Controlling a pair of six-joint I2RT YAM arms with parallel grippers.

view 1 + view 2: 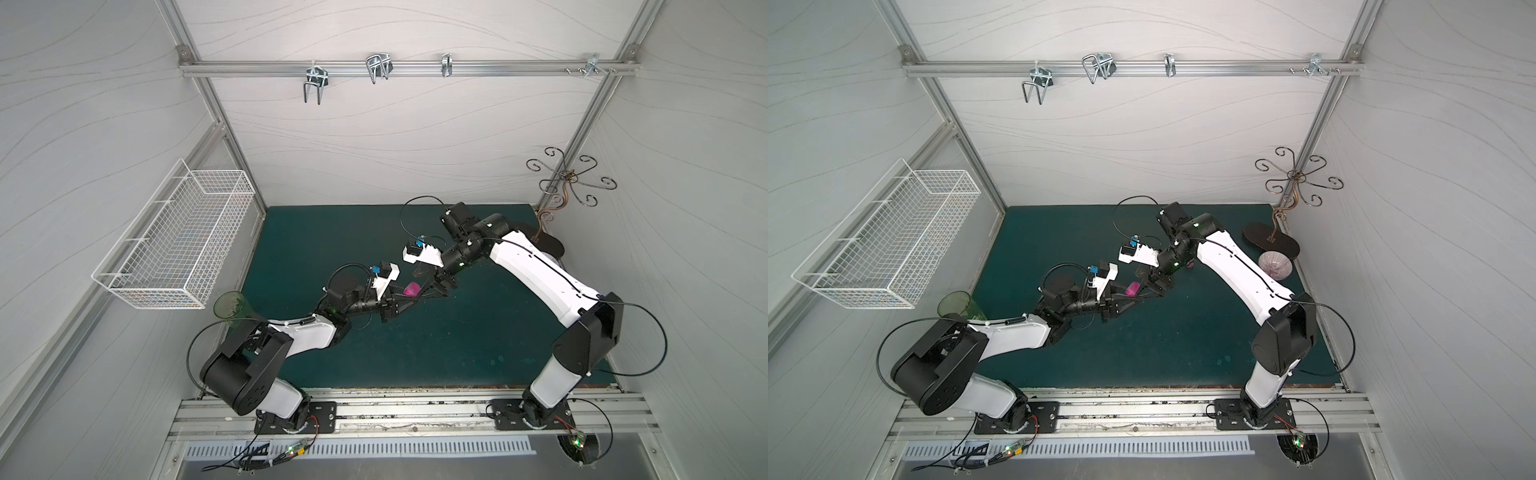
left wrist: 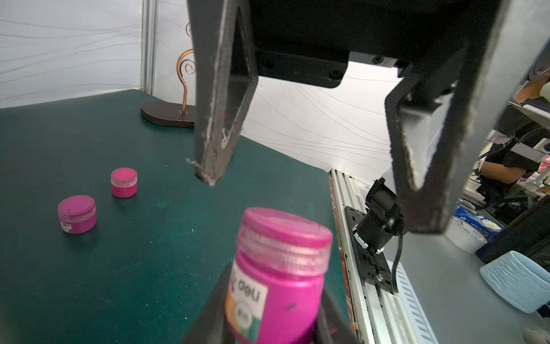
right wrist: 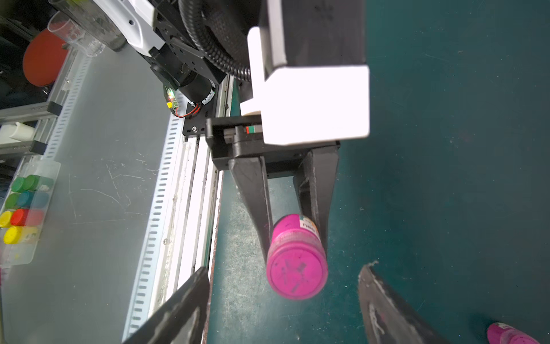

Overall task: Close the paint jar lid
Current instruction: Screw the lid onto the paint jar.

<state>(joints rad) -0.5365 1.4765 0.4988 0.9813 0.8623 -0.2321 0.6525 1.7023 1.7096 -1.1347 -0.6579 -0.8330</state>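
**Jar clamped at mid-bench, lid seated, second claw spread beside it**

Bench (image 1: 457, 332), green-topped, fills the lower middle of both top views. Most of its surface is bare, so there is free room on every side of the work. Its near edge, towards the bottom of the frame, meets a metal rail. A wire basket (image 1: 178, 237) hangs at centre left and a scrolled stand (image 1: 1271, 239) sits at centre right, both well apart from the arms.

The arms meet at the centre of the frame. The left claw (image 3: 294, 247) is closed tight on the body of the pink paint jar (image 2: 276, 297), holding it clear of the bench and tilted. This probably braces the jar against turning and points its top at the other arm.

The right claw (image 2: 315, 199) faces that top with its jaws spread wide and nothing in them. One finger stands to each side of the lid (image 3: 296, 271) and neither touches it. From there it could close on the lid and twist.

The lid sits on the jar's neck, but I cannot tell whether it is screwed down.

Two smaller pink pots (image 2: 77, 214) (image 2: 124, 182) stand at the left of the left wrist view, near each other and out of the way.
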